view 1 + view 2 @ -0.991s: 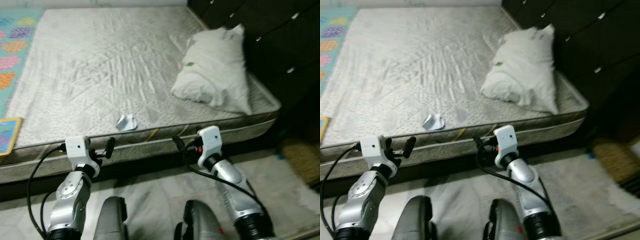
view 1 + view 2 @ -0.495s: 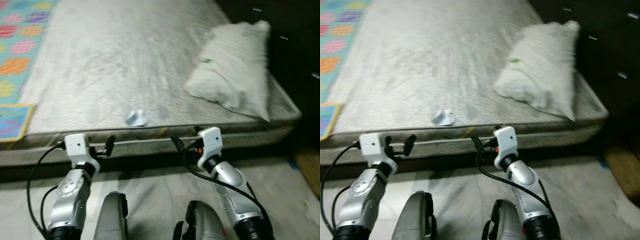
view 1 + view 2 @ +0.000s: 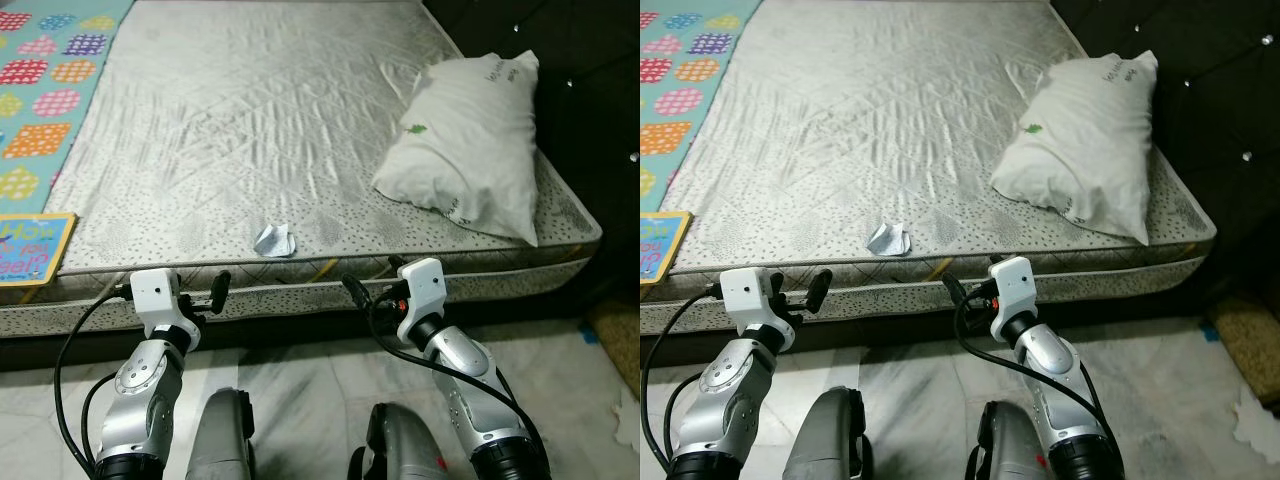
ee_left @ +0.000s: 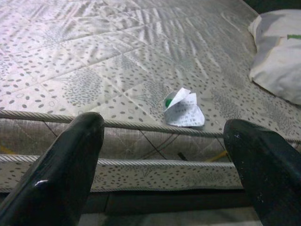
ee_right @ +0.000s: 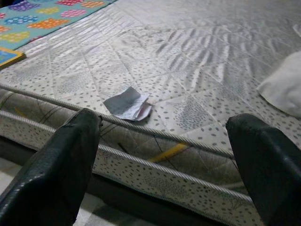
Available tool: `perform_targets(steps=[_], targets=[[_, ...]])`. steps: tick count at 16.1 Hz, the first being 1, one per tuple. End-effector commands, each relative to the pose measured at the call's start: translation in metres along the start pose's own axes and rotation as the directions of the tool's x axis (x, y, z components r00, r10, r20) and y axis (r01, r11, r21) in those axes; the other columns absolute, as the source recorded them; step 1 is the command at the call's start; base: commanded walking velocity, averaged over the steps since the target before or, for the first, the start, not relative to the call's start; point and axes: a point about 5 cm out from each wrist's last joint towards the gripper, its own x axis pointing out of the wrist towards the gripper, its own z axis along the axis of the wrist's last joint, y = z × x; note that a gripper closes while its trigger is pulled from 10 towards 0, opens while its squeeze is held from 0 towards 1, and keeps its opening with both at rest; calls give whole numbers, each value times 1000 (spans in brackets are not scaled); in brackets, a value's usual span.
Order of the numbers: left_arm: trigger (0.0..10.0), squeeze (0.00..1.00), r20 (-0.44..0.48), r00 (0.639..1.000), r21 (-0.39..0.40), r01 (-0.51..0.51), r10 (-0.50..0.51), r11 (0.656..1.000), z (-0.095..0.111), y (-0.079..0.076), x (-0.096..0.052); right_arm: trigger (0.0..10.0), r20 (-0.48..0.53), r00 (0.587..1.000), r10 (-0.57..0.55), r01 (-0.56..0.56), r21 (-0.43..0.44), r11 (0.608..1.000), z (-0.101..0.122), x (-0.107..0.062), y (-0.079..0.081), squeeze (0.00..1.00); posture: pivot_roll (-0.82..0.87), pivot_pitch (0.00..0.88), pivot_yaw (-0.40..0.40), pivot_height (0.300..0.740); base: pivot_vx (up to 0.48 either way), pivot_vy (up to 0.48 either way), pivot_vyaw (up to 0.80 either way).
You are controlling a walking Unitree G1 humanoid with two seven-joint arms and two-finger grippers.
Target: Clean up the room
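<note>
Left eye view: crumpled paper scrap (image 3: 273, 240) lying on the mattress (image 3: 250, 110) right at its near edge, roughly midway along, untouched. Left gripper (image 3: 205, 296) and right gripper (image 3: 362, 293) both spread wide and empty, held just short of that edge, either side of the scrap. Pillow (image 3: 470, 145) toward the near right corner; picture book (image 3: 30, 248) overhanging the near left corner. Cleanup judged barely begun: scrap not yet picked up, book and pillow likely left to tidy.

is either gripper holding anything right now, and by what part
Nothing is held. The left gripper and right gripper are both open, short of the mattress edge, with the crumpled paper lying untouched on it.
</note>
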Motion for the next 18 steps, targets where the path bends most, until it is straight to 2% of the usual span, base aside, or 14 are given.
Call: perform_targets(steps=[1,4,8,18], targets=[[10000,0,2,1000,6,10,-10,1000,-1,0,-2,10000,30,999,33,-33,-9,999,5,0,4,0,35,169,-45,621,356,0,0],[10000,0,0,1000,4,15,-15,1000,-1,-1,-3,10000,29,999,35,-35,-6,999,5,0,4,0,35,165,-47,621,355,0,533],[10000,0,-6,1000,1,19,-19,1000,-2,-1,-3,10000,31,999,22,-23,18,1000,4,0,2,0,35,166,-47,621,356,0,0],[10000,0,-4,1000,-8,21,-21,1000,-2,-1,-1,10000,34,999,34,-34,12,999,5,2,4,0,38,168,-50,621,325,0,0]])
